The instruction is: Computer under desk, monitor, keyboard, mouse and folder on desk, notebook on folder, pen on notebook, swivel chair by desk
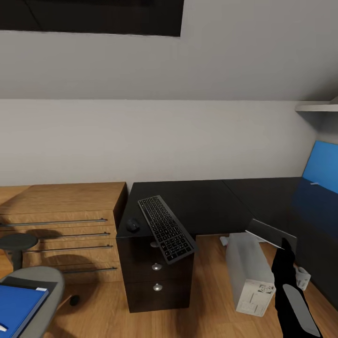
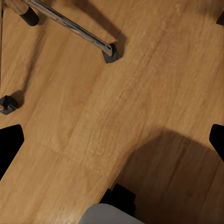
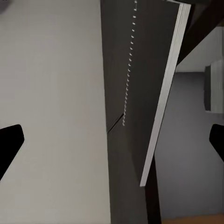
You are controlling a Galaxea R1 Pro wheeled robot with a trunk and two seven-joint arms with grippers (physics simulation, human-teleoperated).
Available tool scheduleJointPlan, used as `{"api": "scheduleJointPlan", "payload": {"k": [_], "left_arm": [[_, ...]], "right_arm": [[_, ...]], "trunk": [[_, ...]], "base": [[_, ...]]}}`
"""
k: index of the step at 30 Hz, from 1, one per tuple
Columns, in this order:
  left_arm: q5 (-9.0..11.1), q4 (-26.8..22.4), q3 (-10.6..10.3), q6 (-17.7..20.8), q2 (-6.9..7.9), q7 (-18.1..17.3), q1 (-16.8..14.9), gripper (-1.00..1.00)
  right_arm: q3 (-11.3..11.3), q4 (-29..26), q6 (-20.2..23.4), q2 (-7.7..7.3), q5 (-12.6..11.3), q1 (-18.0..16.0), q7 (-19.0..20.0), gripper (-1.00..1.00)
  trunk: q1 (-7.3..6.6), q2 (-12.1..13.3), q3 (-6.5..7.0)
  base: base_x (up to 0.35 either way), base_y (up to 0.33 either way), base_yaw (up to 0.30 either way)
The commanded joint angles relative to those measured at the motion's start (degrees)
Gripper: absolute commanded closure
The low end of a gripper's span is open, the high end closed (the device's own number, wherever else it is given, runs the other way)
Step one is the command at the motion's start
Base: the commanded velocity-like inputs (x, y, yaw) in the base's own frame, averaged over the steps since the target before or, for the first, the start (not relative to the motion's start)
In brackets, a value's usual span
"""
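Black fingertips of both grippers sit wide apart, holding nothing. On the desk (image 1: 211,202), the keyboard (image 1: 166,228) overhangs the front edge, the mouse (image 1: 133,225) just beside; the computer (image 1: 248,273) lies below

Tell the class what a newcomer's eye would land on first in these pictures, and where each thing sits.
First comes the keyboard, lying askew on the near corner of the black desk and jutting over its front edge, with the small mouse just beside it. Next, the computer on the wooden floor by the desk. Last, the bright blue folder on the swivel chair at the head view's lower left.
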Motion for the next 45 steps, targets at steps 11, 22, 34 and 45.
{"api": "scheduleJointPlan", "payload": {"k": [11, 22, 34, 45], "left_arm": [[0.6, -0.1, -0.3, -0.4, 0.07, 0.3, 0.0, -1.0], [0.6, -0.1, -0.2, -0.5, 0.15, 0.2, 0.0, -1.0], [0.6, -0.1, -0.2, -0.5, 0.16, 0.2, 0.0, -1.0], [0.7, 0.0, -0.3, -0.4, 0.1, 0.2, 0.0, -1.0]], "right_arm": [[-0.5, 0.7, -0.2, -0.12, -0.9, 0.0, -4.2, -1.0], [-0.5, 1.2, -0.2, -0.1, -1.1, 0.0, -4.9, -1.0], [-0.5, 1.2, -0.1, -0.1, -1.1, 0.0, -4.9, -1.0], [-0.5, 1.2, -0.1, -0.17, -1.1, 0.0, -4.9, -1.0]], "trunk": [[0.0, 0.0, -0.04], [0.0, 0.0, -0.04], [0.0, 0.0, -0.04], [0.0, 0.0, -0.04]], "base": [[0.0, 0.0, 0.0], [0.018, 0.007, 0.0], [0.101, 0.054, 0.0], [0.013, 0.052, 0.0]]}}
